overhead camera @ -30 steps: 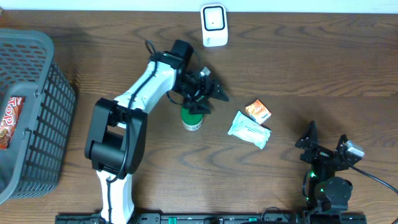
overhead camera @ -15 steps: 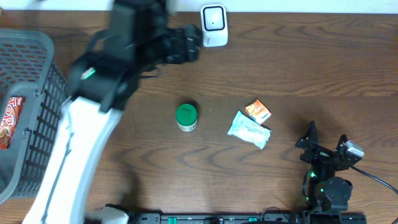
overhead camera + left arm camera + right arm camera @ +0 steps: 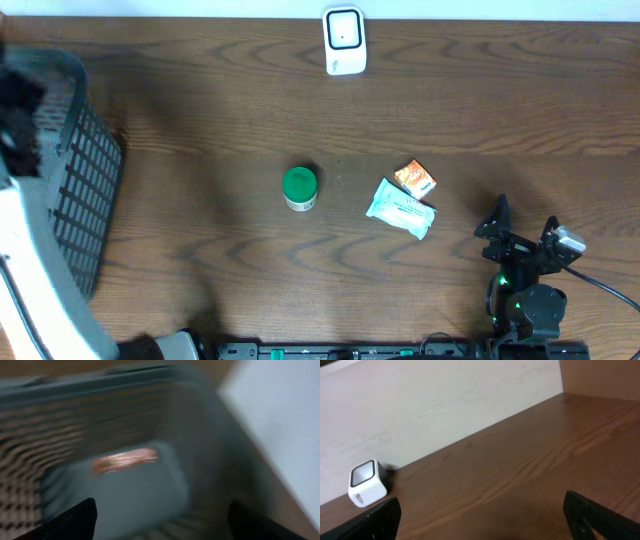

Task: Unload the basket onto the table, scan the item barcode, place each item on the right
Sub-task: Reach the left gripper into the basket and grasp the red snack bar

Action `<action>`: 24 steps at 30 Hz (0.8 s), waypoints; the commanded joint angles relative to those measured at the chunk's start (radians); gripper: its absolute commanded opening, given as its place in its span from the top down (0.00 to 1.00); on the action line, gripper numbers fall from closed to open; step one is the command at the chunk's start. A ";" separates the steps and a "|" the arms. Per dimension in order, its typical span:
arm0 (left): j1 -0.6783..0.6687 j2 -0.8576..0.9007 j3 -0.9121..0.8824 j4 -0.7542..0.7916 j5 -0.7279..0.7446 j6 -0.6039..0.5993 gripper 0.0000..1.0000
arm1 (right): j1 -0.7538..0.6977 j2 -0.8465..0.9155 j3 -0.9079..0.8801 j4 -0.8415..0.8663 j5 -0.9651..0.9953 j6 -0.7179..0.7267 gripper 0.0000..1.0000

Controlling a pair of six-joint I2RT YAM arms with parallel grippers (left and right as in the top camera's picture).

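Lower right, the right hand (image 3: 522, 240) sits spread, empty. Mid-frame on the wooden counter (image 3: 200, 120) stands a green-lidded round white jar (image 3: 300, 188). At the left edge, the left hand (image 3: 160, 525) hangs spread over a grey plastic basket (image 3: 90, 180). Top centre, a white boxy scanner (image 3: 343, 40).

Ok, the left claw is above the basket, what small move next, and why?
Probably lower the left claw toward the red packet on the floor of the basket. Its jaws stand wide with nothing between them, and the packet lies ahead of them. The wrist view is blurred, so go slowly.
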 commanded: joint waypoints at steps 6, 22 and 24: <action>0.240 0.199 -0.028 -0.052 0.034 -0.130 0.16 | 0.009 -0.005 -0.003 -0.002 0.010 -0.011 0.01; 0.277 0.627 -0.065 0.174 0.342 0.727 0.19 | 0.009 -0.005 -0.003 -0.002 0.010 -0.011 0.01; 0.283 0.662 -0.065 0.175 0.341 0.784 0.19 | 0.009 -0.005 -0.003 -0.002 0.010 -0.011 0.01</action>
